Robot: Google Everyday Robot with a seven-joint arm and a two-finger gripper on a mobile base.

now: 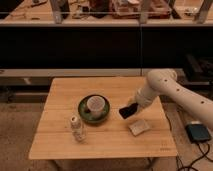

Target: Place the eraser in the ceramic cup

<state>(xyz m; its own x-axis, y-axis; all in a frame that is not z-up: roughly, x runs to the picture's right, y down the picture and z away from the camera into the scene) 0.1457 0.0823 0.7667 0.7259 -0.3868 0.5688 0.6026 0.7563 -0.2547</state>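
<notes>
The black eraser [127,111] is tilted and held a little above the wooden table [60,147], at the tip of my gripper [133,105], which is shut on it. The white arm reaches in from the right. The cream-white ceramic cup [95,105] stands upright inside a dark green dish [85,118] at the table's middle, to the left of the eraser and apart from it. The gripper's fingers are mostly hidden behind the eraser.
A flat pale beige slab [138,127] lies on the table just below and right of the eraser. A small whitish bottle [76,128] stands at front left. A dark pedal-like device [199,133] lies on the floor at right. Shelving stands behind the table.
</notes>
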